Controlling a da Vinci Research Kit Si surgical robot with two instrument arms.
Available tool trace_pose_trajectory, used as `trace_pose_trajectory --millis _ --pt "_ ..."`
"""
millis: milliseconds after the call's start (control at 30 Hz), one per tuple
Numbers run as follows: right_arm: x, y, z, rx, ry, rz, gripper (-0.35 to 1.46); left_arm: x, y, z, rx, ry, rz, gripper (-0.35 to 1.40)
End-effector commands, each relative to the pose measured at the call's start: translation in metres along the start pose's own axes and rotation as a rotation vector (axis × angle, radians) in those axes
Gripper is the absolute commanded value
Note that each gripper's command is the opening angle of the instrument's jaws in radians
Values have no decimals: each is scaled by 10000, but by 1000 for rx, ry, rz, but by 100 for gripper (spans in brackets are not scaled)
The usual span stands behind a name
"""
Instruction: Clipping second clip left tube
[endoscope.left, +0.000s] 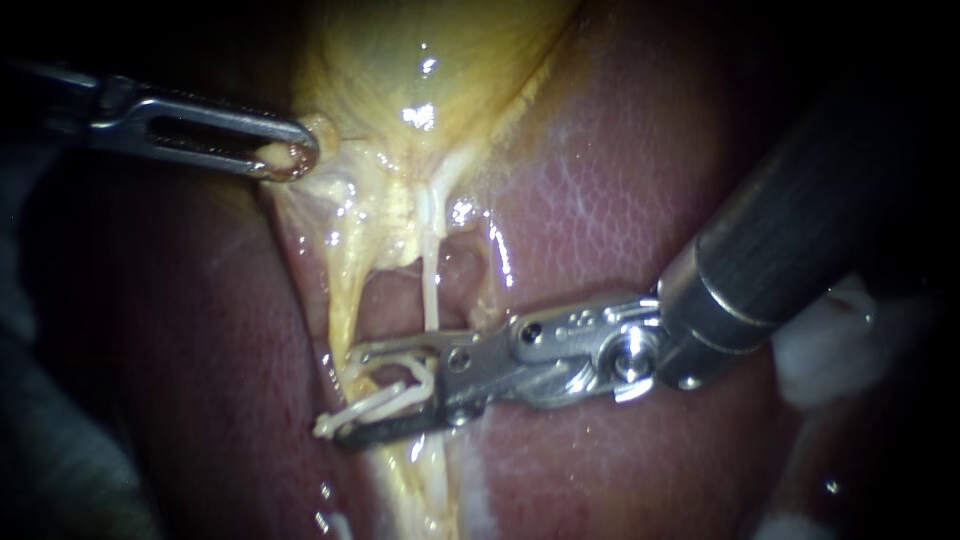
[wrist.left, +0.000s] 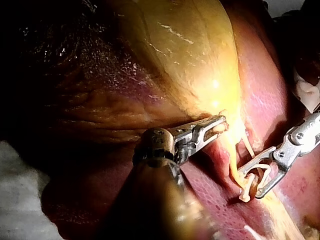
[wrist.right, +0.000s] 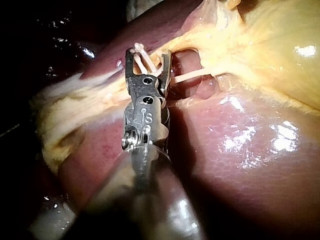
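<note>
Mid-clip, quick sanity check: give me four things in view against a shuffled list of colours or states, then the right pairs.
1 left instrument
2 right instrument
3 gallbladder
4 liver

A yellow, glistening
B jaws holding a white clip
C reddish, mottled
D jaws shut on pale tissue

Pairs: 1-D, 2-B, 3-A, 4-C

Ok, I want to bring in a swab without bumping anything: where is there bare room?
Free: the bare liver between the gallbladder and the shaft of the right instrument. Crowded: the tubes, where its jaws hold a clip, and the gallbladder's neck, gripped by the left instrument.
</note>
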Motion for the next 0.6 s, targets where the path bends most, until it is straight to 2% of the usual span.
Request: trace_pose_trajectory --millis 33,367,600 --pt "1 -1 -1 1 0 0 45 0 0 0 0 0 0 -35" --pt "14 -10 -28 18 19 30 47 0 -1 -1 0 0 0 -35" --pt "16 -14 -56 39 36 50 47 0 -2 -1 -1 -1 1 -35"
